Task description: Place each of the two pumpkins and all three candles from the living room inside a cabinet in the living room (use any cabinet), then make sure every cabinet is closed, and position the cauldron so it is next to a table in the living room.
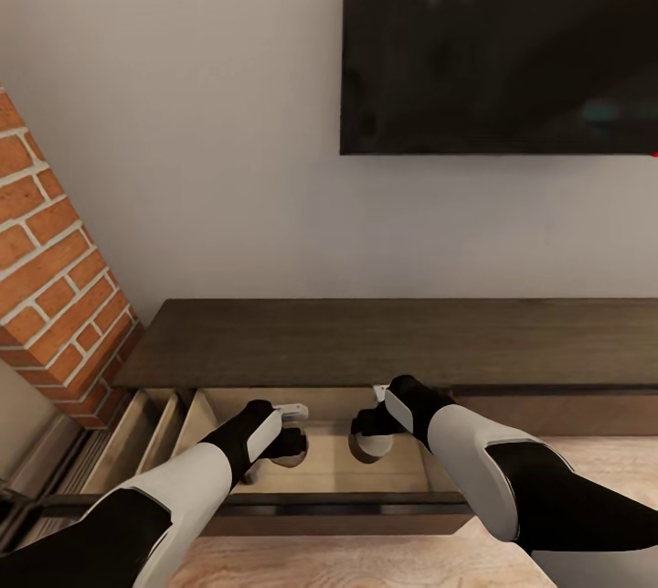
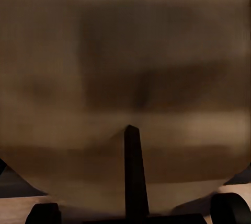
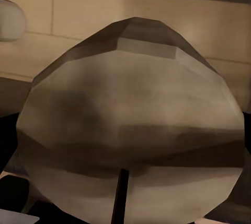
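The long dark brown cabinet [image 1: 384,341] stands against the wall, and its left compartment [image 1: 320,478] is open, showing a pale wood inside. Both arms reach down into that opening. My left gripper [image 1: 291,443] is shut on a beige candle [image 1: 294,458], which looms large in the left wrist view as a tan candle [image 2: 125,78] with a dark wick, between dark fingers [image 2: 229,208]. My right gripper [image 1: 371,428] is shut on a second candle [image 1: 373,449]; in the right wrist view that candle [image 3: 130,125] is just as close.
A large black TV [image 1: 501,39] hangs on the wall above the cabinet. A red brick column [image 1: 55,268] stands at the left. Slanted pale panels [image 1: 151,431] lie at the opening's left end. A pale rounded shape [image 3: 8,20] lies beside the right-hand candle.
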Available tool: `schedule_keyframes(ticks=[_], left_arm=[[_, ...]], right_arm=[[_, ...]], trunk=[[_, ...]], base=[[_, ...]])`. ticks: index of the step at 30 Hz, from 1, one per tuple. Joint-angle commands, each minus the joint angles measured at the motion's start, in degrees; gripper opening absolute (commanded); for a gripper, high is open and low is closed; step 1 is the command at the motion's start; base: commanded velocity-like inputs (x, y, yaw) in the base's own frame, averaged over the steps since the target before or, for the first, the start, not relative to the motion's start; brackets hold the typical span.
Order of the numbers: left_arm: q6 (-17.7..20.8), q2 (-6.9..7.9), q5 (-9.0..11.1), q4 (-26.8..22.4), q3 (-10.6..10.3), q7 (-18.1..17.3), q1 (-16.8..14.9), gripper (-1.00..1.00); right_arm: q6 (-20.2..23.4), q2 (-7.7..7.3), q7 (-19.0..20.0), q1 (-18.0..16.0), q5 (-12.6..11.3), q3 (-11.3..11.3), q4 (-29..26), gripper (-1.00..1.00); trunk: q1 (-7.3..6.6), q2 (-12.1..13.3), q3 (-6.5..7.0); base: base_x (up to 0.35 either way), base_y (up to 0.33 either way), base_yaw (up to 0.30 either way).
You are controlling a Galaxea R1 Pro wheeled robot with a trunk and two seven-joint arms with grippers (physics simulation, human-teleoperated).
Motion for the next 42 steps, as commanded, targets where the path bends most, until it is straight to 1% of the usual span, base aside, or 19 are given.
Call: schedule_keyframes(ticks=[1, 8, 16, 38, 42], left_arm=[[0.20, 0.00, 0.45, -0.11, -0.20, 0.42, -0.02, -1.00], [0.18, 0.00, 0.43, -0.06, -0.20, 0.42, -0.02, -1.00], [0.18, 0.00, 0.41, -0.08, -0.20, 0.42, -0.02, -1.00], [0.18, 0.00, 0.44, -0.09, -0.20, 0.43, -0.02, -1.00], [0.18, 0.00, 0.47, -0.07, -0.20, 0.44, -0.02, -1.00]], right_arm=[[0.30, 0.00, 0.11, -0.02, 0.12, -0.04, -0.11, -1.00], [0.30, 0.00, 0.05, -0.02, 0.12, -0.04, -0.09, -1.00], [0.30, 0.00, -0.13, -0.02, 0.12, -0.04, -0.09, -1.00], [0.30, 0.00, 0.10, -0.02, 0.12, -0.04, -0.09, -1.00], [0.30, 0.00, 0.10, -0.02, 0.12, -0.04, -0.09, -1.00]], trunk=[[0.22, -0.44, -0.23], [1.76, -3.25, -1.52], [3.51, -6.45, -3.38], [8.34, -15.28, -7.34], [8.34, -15.28, -7.34]], base=[[0.000, 0.000, 0.000], [0.000, 0.000, -0.005], [0.000, 0.000, -0.057], [0.000, 0.000, 0.000], [0.000, 0.000, 0.000]])
